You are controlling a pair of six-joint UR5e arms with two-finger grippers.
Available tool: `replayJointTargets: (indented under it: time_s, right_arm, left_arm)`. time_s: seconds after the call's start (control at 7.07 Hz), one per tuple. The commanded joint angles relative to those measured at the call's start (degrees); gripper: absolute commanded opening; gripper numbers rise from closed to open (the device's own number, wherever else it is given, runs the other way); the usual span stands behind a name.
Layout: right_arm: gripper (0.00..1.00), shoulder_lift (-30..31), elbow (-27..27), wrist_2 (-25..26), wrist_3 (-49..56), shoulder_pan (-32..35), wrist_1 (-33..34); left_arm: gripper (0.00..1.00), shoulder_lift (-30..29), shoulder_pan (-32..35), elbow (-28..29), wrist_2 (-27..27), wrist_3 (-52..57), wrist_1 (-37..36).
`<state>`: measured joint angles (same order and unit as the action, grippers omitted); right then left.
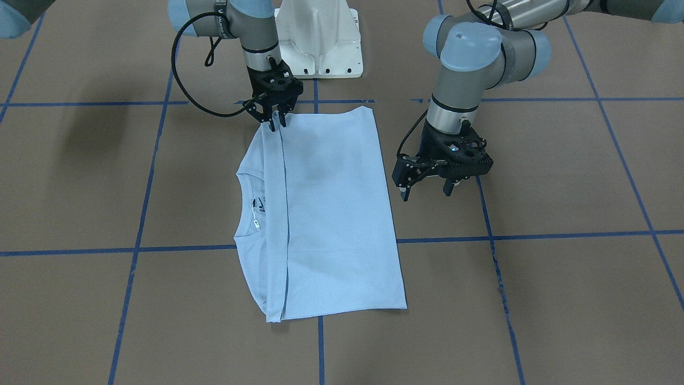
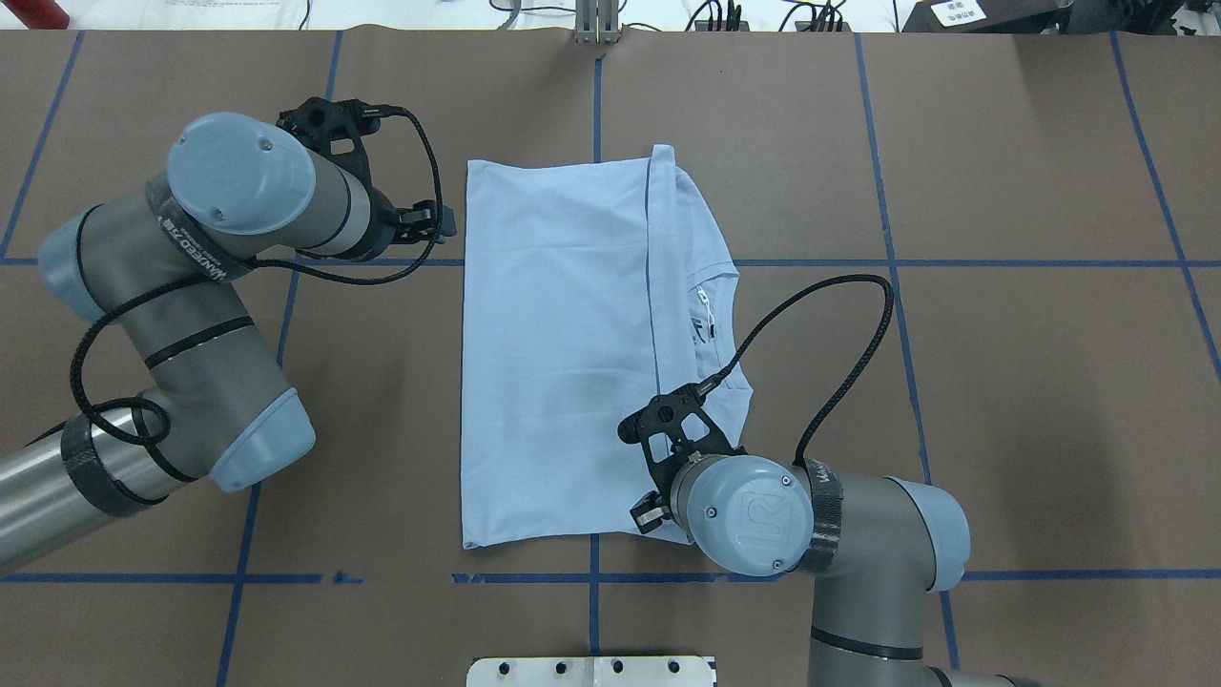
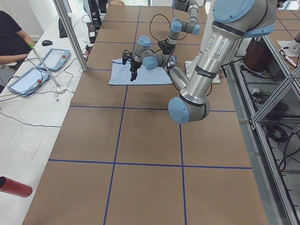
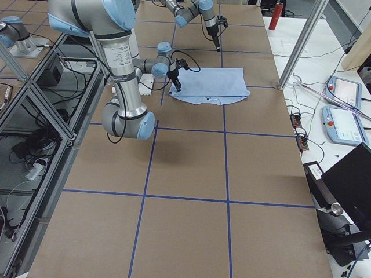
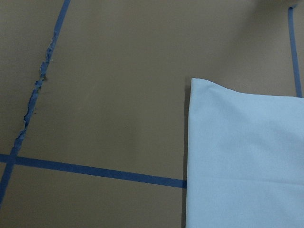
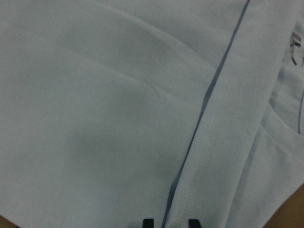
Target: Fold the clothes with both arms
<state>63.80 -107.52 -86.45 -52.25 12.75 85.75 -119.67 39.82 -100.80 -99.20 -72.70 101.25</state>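
Note:
The light blue T-shirt [image 1: 331, 214] lies flat on the brown table, with its bottom part folded over towards the collar [image 1: 248, 206]. The dark neck label shows; the chest print is hidden. My right gripper [image 1: 278, 124] stands at the shirt's edge nearest the robot. Its fingers are close together on either side of the folded hem, as the right wrist view [image 6: 171, 222] shows. In the overhead view the shirt [image 2: 553, 363] partly hides under the right wrist. My left gripper [image 1: 426, 190] is open and empty, just off the shirt's folded edge. The left wrist view shows only a shirt corner [image 5: 247, 161].
The white pedestal base [image 1: 320, 43] stands behind the shirt. Blue tape lines [image 1: 320, 246] grid the table. In the exterior left view a person [image 3: 9, 37] sits at a side table with tablets, and a metal post [image 3: 70, 33] and a red cylinder [image 3: 14, 186] stand near that edge.

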Motion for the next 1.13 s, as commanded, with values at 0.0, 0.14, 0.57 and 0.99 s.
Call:
replayJointTargets:
  time_s: [0.0,0.14,0.57,0.99]
  right_arm:
    - [0.35,0.2,0.0,0.0,0.0,-0.4,0.1]
    - [0.20,0.3,0.0,0.0,0.0,-0.4,0.1]
    - [0.00,0.3,-0.5,0.1,-0.1,0.4,0.0]
    - [0.00,0.4,-0.5,0.0,-0.7,2.6,0.1]
  left_arm:
    - [1.00,0.0,0.0,0.0,0.0,-0.1,0.0]
    - [1.00,0.0,0.0,0.0,0.0,-0.1,0.0]
    - [1.00,0.0,0.0,-0.6,-0.1,-0.4,0.0]
    - [1.00,-0.1,-0.2,-0.6,-0.1,-0.4,0.1]
